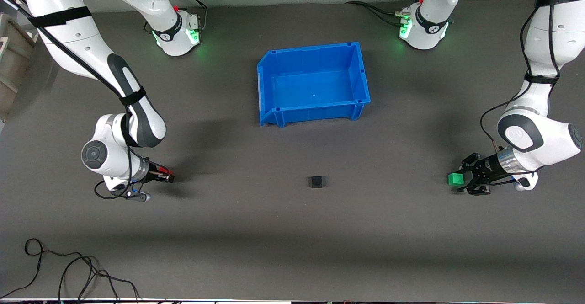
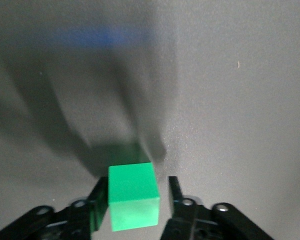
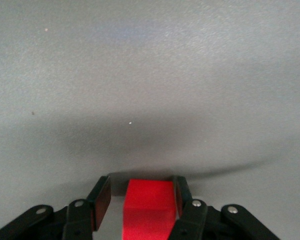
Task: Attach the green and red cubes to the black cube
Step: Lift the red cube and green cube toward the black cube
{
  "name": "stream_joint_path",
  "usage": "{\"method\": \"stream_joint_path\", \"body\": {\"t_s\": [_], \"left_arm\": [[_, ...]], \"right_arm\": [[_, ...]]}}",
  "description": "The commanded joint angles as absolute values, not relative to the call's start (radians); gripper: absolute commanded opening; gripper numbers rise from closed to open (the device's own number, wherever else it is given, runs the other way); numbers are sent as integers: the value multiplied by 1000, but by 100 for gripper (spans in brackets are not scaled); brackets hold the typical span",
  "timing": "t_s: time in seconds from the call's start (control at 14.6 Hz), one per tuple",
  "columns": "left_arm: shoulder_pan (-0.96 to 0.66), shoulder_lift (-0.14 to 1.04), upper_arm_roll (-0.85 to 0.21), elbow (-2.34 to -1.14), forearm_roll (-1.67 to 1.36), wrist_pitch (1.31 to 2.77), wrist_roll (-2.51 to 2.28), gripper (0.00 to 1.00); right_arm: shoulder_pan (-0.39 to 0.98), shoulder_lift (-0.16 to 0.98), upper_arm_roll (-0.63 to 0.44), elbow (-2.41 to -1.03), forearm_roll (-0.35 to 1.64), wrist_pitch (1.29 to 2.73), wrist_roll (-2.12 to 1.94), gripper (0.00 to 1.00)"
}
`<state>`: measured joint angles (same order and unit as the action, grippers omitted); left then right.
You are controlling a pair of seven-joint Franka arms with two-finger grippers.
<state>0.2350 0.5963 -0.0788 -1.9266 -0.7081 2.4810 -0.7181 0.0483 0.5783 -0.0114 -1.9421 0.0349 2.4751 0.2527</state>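
Observation:
The black cube (image 1: 316, 182) sits alone on the grey mat, nearer the front camera than the blue bin. My left gripper (image 1: 459, 179) is low at the left arm's end of the table. The green cube (image 1: 455, 178) is between its open fingers. In the left wrist view the green cube (image 2: 132, 192) touches one finger and a gap shows at the other; the gripper (image 2: 137, 181) is not closed on it. My right gripper (image 1: 169, 176) is low at the right arm's end. The red cube (image 3: 149, 207) lies between its open fingers (image 3: 141, 182), against one pad with a gap at the other.
An empty blue bin (image 1: 311, 48) stands in the middle of the table, nearer the arm bases. Loose black cables (image 1: 68, 272) lie at the front edge toward the right arm's end. A beige object (image 1: 11, 57) stands off the table edge there.

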Motion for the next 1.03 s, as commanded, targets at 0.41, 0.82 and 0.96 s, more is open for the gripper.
{"method": "stream_joint_path", "body": {"t_s": [0.41,0.82,0.96], "left_arm": [[213,557,-34,-1775,-616,2226,-897,6],[195,571,-40,-1658,-495,2094,-1109,6],[146,574,-41,-1657,-502,2108,-1190,6]], "right_arm": [[54,584,-15,-1940,49,2496,258,59],[54,584,-14,-1942,49,2503,259,20],[54,584,-15,-1942,49,2503,258,16]]}}
